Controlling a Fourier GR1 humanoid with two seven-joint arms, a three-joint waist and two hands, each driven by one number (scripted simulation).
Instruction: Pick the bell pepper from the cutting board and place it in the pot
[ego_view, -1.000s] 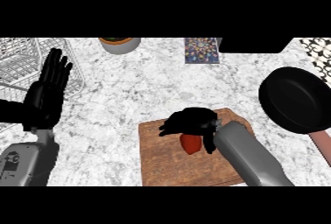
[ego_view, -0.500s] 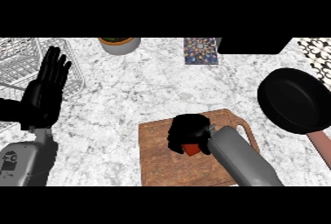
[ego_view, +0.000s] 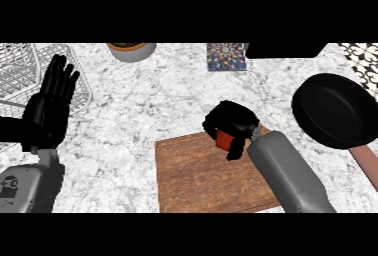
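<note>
Where the board (ego_view: 210, 175) fills the lower centre of the frame, you have these items on the counter (ego_view: 162, 100):

Right hand (ego_view: 232, 120): at the board's upper right corner, fingers curled over and around the pepper (ego_view: 223, 139). Its grey forearm runs down to the lower right edge.

Pepper: red, only a small patch shows under the hand, over the upper edge of the board. You cannot tell whether it is touching the board or is raised off it.

Board: brown wood, lying flat, slightly skewed, its right side partly covered by the forearm.

Pot (ego_view: 334, 111): black, round, at the right of the frame, with a reddish handle running toward the lower right edge. It sits near the right hand but apart from it.

Left hand (ego_view: 48, 110): at the left of the frame, open, fingers straight and pointing up, holding nothing, resting.

Wire rack (ego_view: 22, 65): upper left, partly behind the left hand.

Grey bowl (ego_view: 131, 51): top edge, left of centre.

Patterned card (ego_view: 226, 56): top edge, right of centre.

Black block (ego_view: 284, 50): top edge, right of the card.
</note>
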